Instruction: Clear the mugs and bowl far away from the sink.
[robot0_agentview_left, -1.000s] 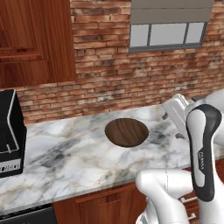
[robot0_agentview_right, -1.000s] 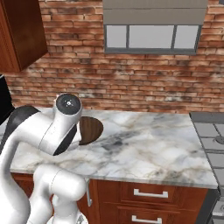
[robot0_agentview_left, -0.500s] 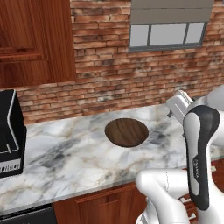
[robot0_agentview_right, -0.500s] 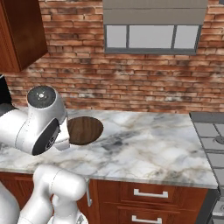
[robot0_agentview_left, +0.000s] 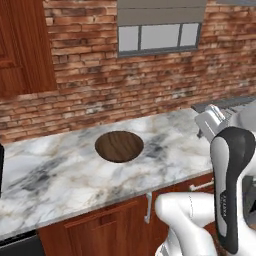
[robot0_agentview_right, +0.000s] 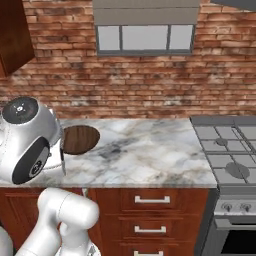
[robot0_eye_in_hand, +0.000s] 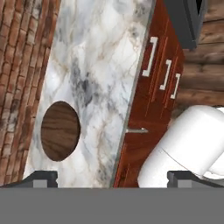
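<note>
The wide, shallow, round dark-brown wooden bowl sits upright on the white-and-grey marble table, set towards the red brick wall and apart from the table's front edge. Nothing touches it.

In the left base view, the bowl lies near the middle of the table, with bare marble on every side. The white arm rises at the lower right, and a pale metallic part of its hand stands over the table's right end, well apart from the bowl.

In the right base view, the bowl shows at the left of the table, its left rim hidden behind the arm's large white joint. This view adds a grey gas hob adjoining the table's right end, and red-brown wooden drawers with steel handles beneath the top.

In the hand view, the camera looks down on the table from above. The bowl appears at the lower left, beside the brick wall, its grain plain to see. The claw is spread wide: its two dark fingertips stand at opposite sides of the lower edge with nothing between them. It holds nothing and is clear of the bowl.
</note>
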